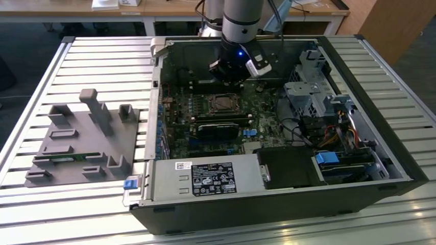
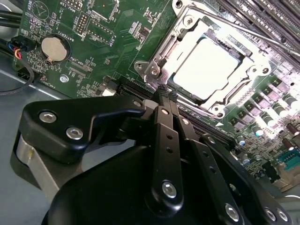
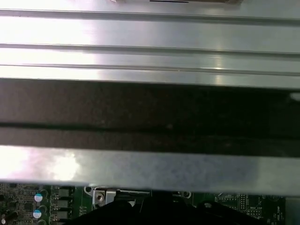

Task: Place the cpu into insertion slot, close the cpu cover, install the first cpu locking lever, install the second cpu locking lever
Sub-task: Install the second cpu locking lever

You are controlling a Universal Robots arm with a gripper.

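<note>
Item: open computer case [image 1: 381,153] lying on a slatted metal table [image 1: 102,61], green motherboard [image 1: 204,127] facing up.

Chip: the cpu [image 2: 208,68], pale silver-grey and square, sits flat in the socket on the motherboard. In the exterior view it shows as a small square [image 1: 223,103] near the middle of the board.

Frame: the cpu cover [image 2: 187,28], shiny metal with an open centre, lies down around the chip, its edges bordering the pale top on all sides. Thin wire levers run along the frame's sides; whether they are latched cannot be told.

Arm: the gripper [image 2: 164,101] hangs inside the case, just beside the socket and above the board. Its black fingers [image 2: 161,131] are pressed together at the tips with nothing between them, the tips pointing at the near edge of the frame.

Other contents: a round coin battery [image 2: 52,48] on the board, well apart from the socket; a grey power supply box [image 1: 204,178] at the case's near edge; a grey plastic fixture [image 1: 81,143] on the table at the exterior view's left.
</note>
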